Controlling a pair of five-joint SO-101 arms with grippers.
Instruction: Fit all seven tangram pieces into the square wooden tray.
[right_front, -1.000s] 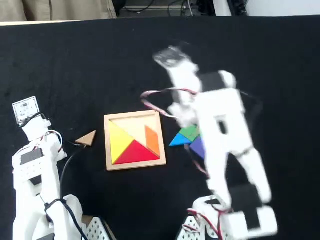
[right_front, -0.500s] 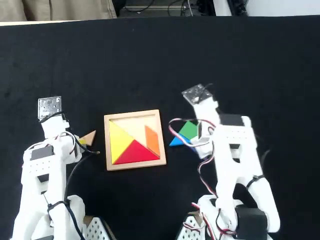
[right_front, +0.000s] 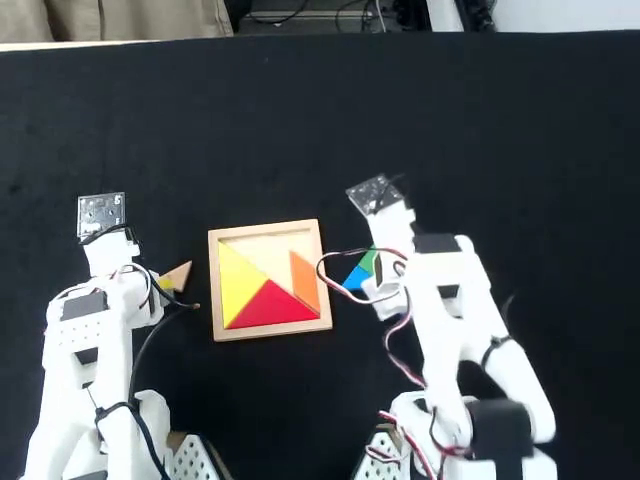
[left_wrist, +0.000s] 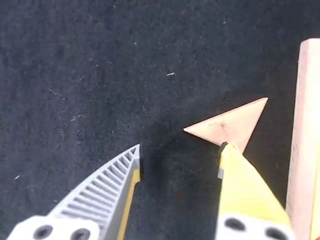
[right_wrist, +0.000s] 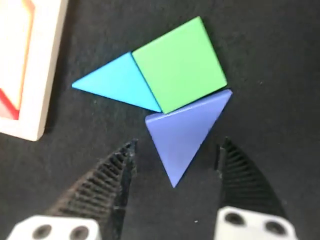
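White arms (right_front: 447, 300), black servo blocks, looping red-white cables; ribbed jaws, grey-yellow left, black right

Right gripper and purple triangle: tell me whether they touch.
Apart. Right wrist view: black cloth shows between the purple triangle and each right gripper finger.

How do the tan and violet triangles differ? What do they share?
The tan triangle lies alone left of the tray; the violet triangle, right of it, touches the green square. The violet triangle's tip lies between the right gripper's fingers; the tan triangle lies past the left gripper's. Both lie outside the tray.
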